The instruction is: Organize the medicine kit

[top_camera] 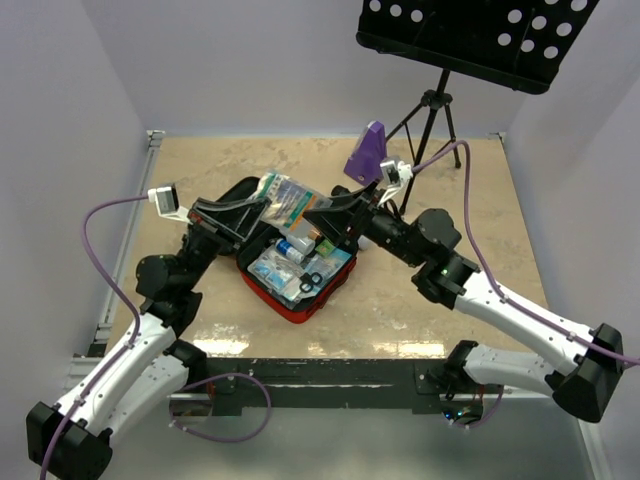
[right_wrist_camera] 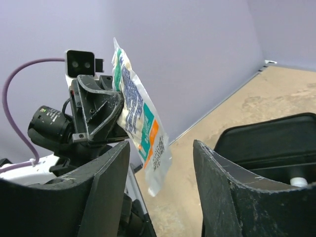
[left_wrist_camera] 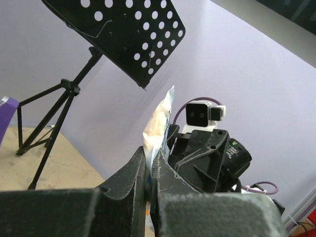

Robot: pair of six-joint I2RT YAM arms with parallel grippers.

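— Where does the medicine kit (top_camera: 325, 298) sit?

— At the middle of the bench (top_camera: 480, 290). It lies open, red outside with a black lining. Flat packs (top_camera: 272, 268) and what look like black scissors (top_camera: 312, 281) lie inside it.

— And the left claw (top_camera: 262, 205)?

— It reaches in from 9 o'clock and is clamped tight on a clear packet (top_camera: 288, 200) with teal and orange print. The packet is held in the air above the kit's 12 o'clock edge. The left wrist view shows it edge-on, pinched between the fingers (left_wrist_camera: 131, 173).

— The right claw (top_camera: 326, 215)?

— It comes in from 2 o'clock with its jaws spread wide, facing the left claw. In its own wrist view the packet's lower corner shows in the gap between the jaws. Whether either one touches it cannot be told.

— Anything else around?

— A purple metronome (top_camera: 367, 150) stands at the kit's 1 o'clock, near the bench's far edge. A black perforated music stand (top_camera: 480, 35) rises behind it.
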